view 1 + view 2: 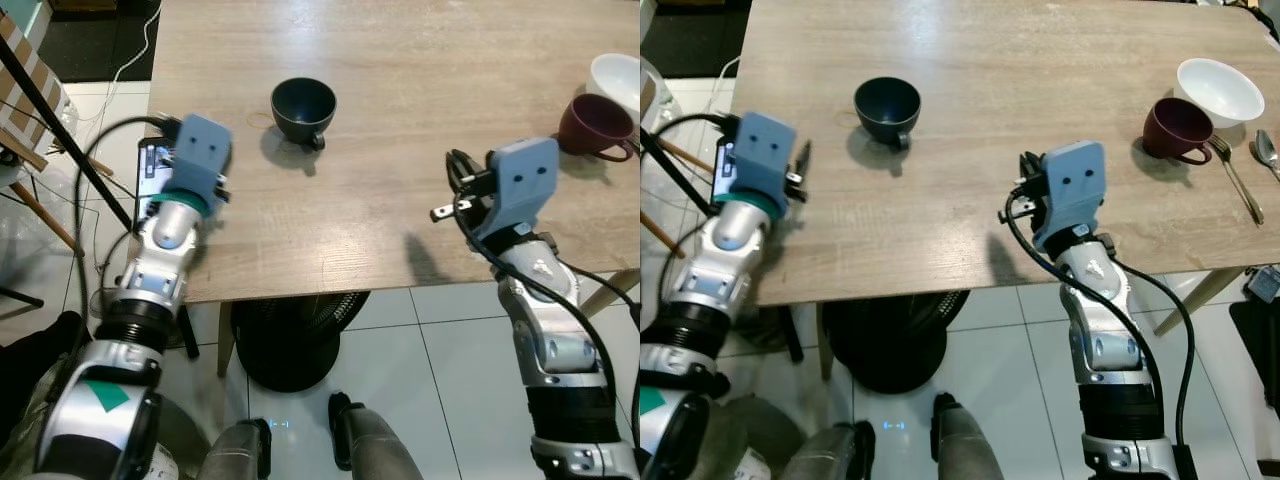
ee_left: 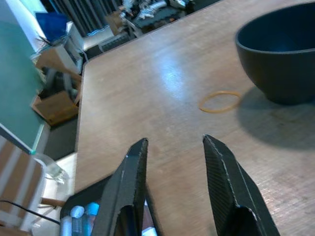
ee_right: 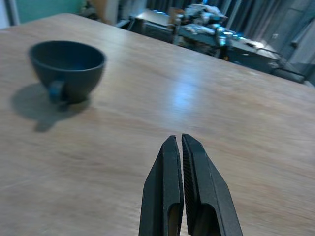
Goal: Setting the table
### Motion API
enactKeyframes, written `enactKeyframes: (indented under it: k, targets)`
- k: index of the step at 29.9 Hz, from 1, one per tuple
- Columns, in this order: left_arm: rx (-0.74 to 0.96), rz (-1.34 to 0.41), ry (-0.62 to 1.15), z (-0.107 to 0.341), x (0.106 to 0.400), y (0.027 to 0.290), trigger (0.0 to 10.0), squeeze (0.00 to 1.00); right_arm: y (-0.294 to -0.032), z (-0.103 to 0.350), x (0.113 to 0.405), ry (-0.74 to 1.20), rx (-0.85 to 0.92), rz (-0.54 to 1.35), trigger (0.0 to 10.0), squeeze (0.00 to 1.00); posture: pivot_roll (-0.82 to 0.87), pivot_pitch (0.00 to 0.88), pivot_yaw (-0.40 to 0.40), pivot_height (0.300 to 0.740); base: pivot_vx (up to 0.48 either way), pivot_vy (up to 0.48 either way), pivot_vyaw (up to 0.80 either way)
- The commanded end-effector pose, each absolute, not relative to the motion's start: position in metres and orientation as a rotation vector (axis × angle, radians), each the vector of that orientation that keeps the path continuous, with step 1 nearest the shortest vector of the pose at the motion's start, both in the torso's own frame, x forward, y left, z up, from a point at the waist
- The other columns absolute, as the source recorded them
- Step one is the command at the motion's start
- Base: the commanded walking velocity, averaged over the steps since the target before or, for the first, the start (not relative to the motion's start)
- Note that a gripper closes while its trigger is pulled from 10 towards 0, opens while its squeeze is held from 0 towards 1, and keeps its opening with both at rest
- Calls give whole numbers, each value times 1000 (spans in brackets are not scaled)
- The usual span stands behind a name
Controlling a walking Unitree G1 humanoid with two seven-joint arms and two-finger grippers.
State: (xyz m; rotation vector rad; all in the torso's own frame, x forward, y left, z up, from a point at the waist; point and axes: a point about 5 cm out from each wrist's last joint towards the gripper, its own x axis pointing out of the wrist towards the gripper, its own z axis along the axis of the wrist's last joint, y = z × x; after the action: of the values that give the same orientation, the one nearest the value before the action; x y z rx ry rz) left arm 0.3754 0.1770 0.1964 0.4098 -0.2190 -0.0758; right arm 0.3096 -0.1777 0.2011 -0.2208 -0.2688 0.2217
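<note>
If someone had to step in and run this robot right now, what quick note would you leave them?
Left gripper: open, empty, over the table's left edge, pointing left of the dark cup.
Right gripper: shut, empty, above the table's near middle.
Maroon cup, white bowl, fork and spoon sit together at the far right.
A rubber band lies beside the dark cup.
Nothing is held; the dark cup stands apart from the rest.

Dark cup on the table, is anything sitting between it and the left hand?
Only a thin rubber band lies flat on the table near the dark cup. It would not block the open left hand.
</note>
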Motion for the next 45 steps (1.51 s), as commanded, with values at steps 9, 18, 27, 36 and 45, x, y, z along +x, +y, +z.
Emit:
enactKeyframes:
  k: [9,18,27,36,45]
  targets:
    - [438,-117,-280,216,358,184,10000,0,-115,175,327,-222,-158,344,10000,0,18,131,18,740,0,0,0]
    - [548,-239,-346,233,323,177,10000,0,-67,171,342,-216,-128,339,10000,0,97,109,27,740,0,0,0]
    - [612,-343,-342,251,311,177,10000,0,-69,178,356,-259,-212,298,10000,0,160,117,30,740,0,0,0]
    - [426,-240,-274,245,339,172,10000,0,-145,205,365,-362,-267,-8,10000,0,117,139,39,740,0,0,0]
    - [333,-239,-191,229,367,157,10000,0,-210,217,354,-371,-273,-173,10000,0,56,160,44,740,0,0,0]
